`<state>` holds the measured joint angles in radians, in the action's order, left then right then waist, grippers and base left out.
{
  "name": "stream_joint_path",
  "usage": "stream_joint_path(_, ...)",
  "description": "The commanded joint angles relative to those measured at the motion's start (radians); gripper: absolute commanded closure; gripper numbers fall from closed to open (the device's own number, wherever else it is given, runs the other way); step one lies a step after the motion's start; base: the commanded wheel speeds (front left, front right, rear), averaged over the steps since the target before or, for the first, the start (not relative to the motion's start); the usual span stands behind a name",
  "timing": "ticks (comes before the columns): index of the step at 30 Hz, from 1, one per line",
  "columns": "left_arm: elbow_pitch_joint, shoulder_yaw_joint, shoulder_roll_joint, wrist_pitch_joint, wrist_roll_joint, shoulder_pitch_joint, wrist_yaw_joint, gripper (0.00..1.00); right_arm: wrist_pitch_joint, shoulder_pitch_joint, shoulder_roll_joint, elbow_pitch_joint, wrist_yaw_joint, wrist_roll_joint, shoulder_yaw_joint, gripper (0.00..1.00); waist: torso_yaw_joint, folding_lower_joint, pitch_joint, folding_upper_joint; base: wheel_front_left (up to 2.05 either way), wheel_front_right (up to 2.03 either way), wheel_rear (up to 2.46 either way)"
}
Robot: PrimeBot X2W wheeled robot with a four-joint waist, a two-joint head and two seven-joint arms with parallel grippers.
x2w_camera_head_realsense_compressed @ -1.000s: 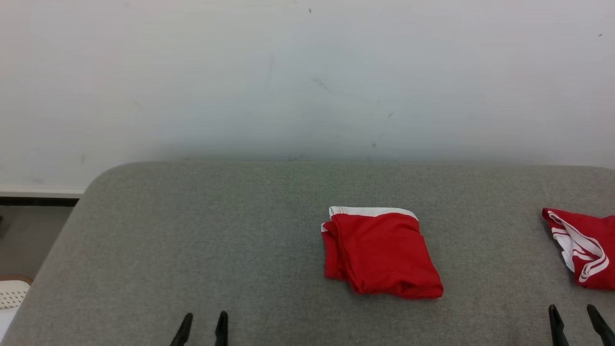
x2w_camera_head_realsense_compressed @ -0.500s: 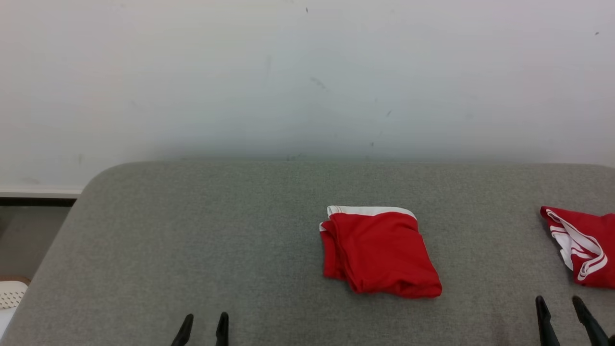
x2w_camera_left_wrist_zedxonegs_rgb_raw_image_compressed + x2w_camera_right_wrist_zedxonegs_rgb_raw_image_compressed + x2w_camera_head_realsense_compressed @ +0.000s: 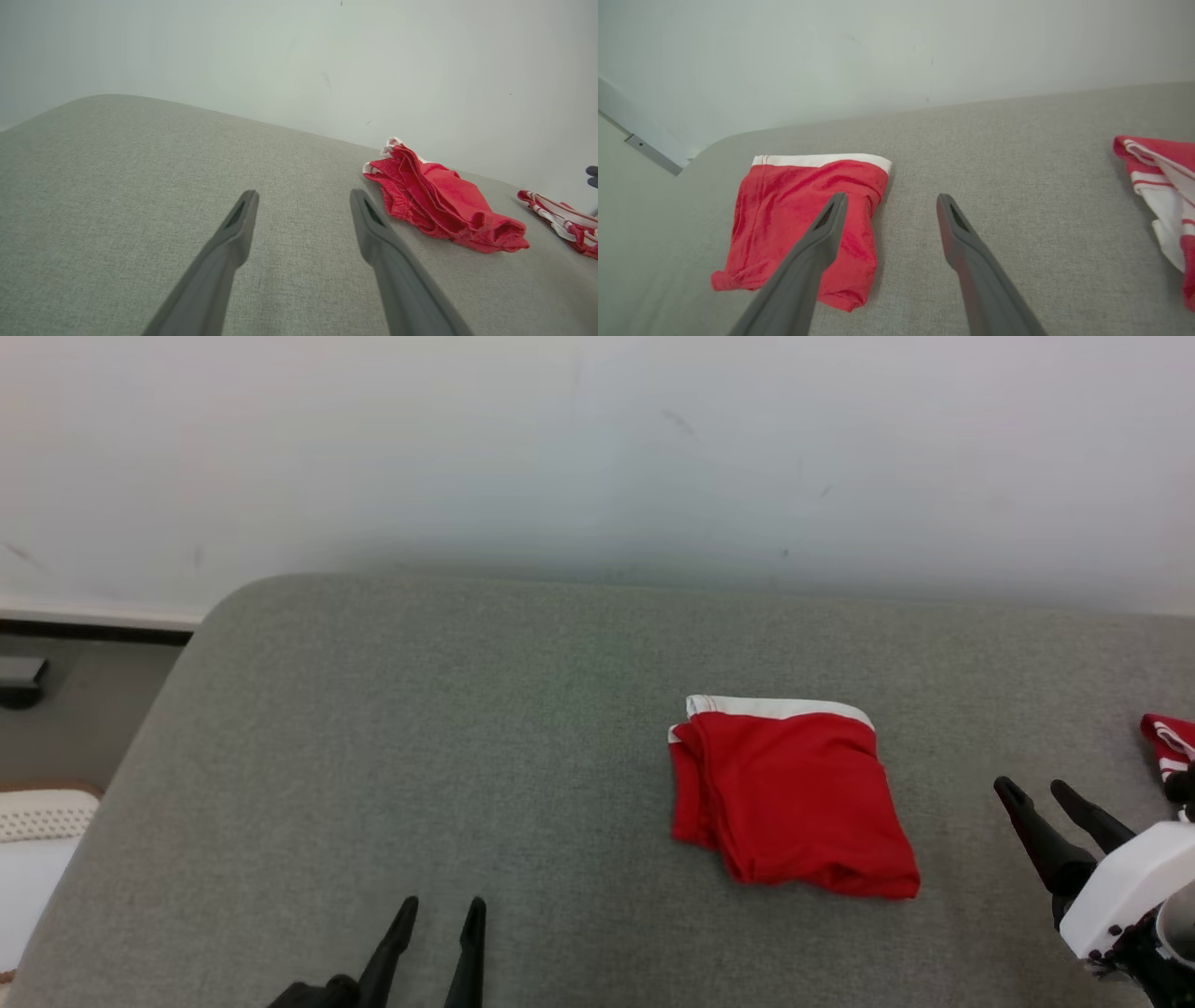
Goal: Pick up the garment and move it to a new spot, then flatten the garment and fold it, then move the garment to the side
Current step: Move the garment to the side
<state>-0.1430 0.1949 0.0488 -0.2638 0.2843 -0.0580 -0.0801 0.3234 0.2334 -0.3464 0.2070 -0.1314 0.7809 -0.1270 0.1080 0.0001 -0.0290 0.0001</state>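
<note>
Garment (image 3: 794, 798) lies folded well inside the surface (image 3: 373, 756), wide bare room leftward; left gripper (image 3: 443, 902) and right gripper (image 3: 1033, 786) gape empty.

The folded red cloth garment (image 3: 794, 803) has a white top band. The grey fabric surface (image 3: 420, 728) is plain. The red cloth (image 3: 1157, 186) at the right edge has white stripes.
</note>
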Motion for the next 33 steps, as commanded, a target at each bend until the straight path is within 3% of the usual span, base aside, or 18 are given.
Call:
stream_joint_path(1, 0.001, 0.000, 0.004, 0.000, 0.018, 0.012, -0.001, 0.00, 0.028, 0.017, -0.005, 0.008, 0.002, 0.012, 0.000, 0.00, 0.038, -0.0001, -0.043, -0.0001, 0.00, 0.00, 0.00)
stream_joint_path(6, -0.004, 0.029, 0.004, 0.000, 0.032, 0.063, 0.007, 0.00, 0.249, 0.116, -0.011, 0.063, 0.002, 0.065, 0.009, 0.00, 0.092, -0.0001, -0.099, -0.0001, 0.00, 0.00, 0.00)
stream_joint_path(11, -0.010, 0.056, 0.004, 0.000, 0.052, 0.095, 0.014, 0.00, 0.361, 0.172, 0.000, 0.131, 0.002, 0.096, 0.035, 0.00, 0.148, -0.0001, -0.146, -0.0001, 0.00, 0.00, 0.00)
stream_joint_path(23, -0.020, 0.084, 0.004, 0.000, 0.078, 0.136, 0.020, 0.00, 0.394, 0.227, 0.062, 0.242, 0.002, 0.116, 0.068, 0.00, 0.224, -0.0001, -0.197, -0.0001, 0.00, 0.00, 0.00)
stream_joint_path(24, -0.021, 0.084, 0.004, 0.000, 0.078, 0.137, 0.022, 0.00, 0.390, 0.232, 0.068, 0.242, 0.002, 0.120, 0.065, 0.16, 0.225, -0.0001, -0.197, -0.0001, 0.00, 0.00, 0.00)
stream_joint_path(25, -0.021, 0.084, 0.004, 0.000, 0.078, 0.138, 0.023, 0.00, 0.382, 0.236, 0.073, 0.242, 0.002, 0.125, 0.065, 0.67, 0.225, -0.0001, -0.196, -0.0001, 0.00, 0.00, 0.00)
stream_joint_path(26, -0.022, 0.084, 0.004, 0.000, 0.079, 0.138, 0.024, 0.00, 0.377, 0.239, 0.076, 0.243, 0.002, 0.127, 0.067, 1.00, 0.224, -0.0001, -0.195, -0.0001, 0.00, 0.00, 0.00)
stream_joint_path(33, -0.023, 0.074, 0.004, 0.000, 0.071, 0.126, 0.025, 0.00, 0.360, 0.235, 0.065, 0.227, 0.002, 0.142, 0.041, 1.00, 0.190, -0.0001, -0.174, -0.0001, 0.00, 0.00, 0.00)
